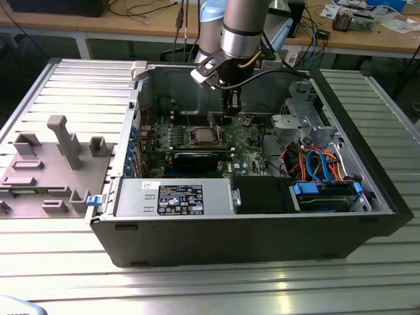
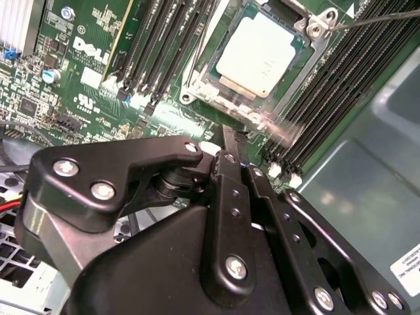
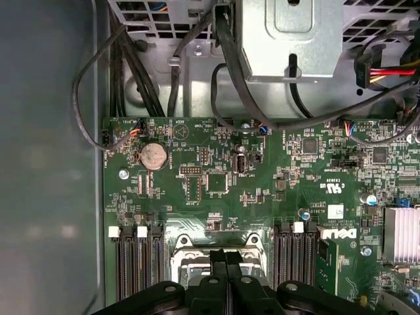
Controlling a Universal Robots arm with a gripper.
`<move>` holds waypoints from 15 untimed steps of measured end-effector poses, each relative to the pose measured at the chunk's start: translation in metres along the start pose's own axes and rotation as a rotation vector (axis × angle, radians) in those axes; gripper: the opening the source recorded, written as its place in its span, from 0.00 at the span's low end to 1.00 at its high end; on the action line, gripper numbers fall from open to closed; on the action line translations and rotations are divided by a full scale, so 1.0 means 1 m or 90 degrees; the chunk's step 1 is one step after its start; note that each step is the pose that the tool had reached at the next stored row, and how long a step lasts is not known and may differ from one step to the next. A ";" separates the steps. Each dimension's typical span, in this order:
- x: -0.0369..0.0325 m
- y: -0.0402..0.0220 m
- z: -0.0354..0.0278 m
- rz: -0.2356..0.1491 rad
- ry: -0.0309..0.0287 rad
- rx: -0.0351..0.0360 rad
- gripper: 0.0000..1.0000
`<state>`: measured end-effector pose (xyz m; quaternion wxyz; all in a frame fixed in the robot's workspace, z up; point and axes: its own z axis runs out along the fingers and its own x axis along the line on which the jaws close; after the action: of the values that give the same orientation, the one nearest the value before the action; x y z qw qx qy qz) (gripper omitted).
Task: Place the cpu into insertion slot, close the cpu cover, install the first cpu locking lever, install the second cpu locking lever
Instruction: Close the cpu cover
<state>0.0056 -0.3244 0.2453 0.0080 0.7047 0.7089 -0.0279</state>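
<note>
Your black two-fingered gripper (image 2: pixel 235 135) is pinched together, holding nothing visible. At its seven o'clock in the exterior view, the silvery square cpu (image 1: pixel 202 136) sits under the thin silvery cover frame (image 2: pixel 298 75). A sideways slip could scrape the green circuit board (image 2: pixel 39 98).

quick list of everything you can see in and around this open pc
computer case: 1, black, open on metal table
motherboard: 1, green, inside the case
cpu: 1, silvery, seated on the motherboard
cpu cover: 1, silvery frame, around the cpu
memory slots: several, black, flanking the cpu
coin battery: 1, silver, on the motherboard
graphics card: 1, black, beside the cpu
power supply: 1, silver, case's near edge
cables: several, orange and blue, exterior view's right
fixture tray: 1, grey, exterior view's left
arm: 1, silver, reaching into case
gripper: 1, black, shut, at cpu's edge
</note>
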 end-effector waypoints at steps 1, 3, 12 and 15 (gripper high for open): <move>0.0000 -0.0014 0.0001 0.000 0.0000 0.0000 0.11; 0.0000 -0.0032 0.0003 0.000 0.0000 0.0000 0.11; 0.0001 -0.0081 0.0010 0.000 0.0000 0.0000 0.11; 0.0001 -0.0098 0.0012 0.000 0.0001 0.0000 0.11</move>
<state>-0.0043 -0.3244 0.2444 0.0080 0.7047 0.7089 -0.0279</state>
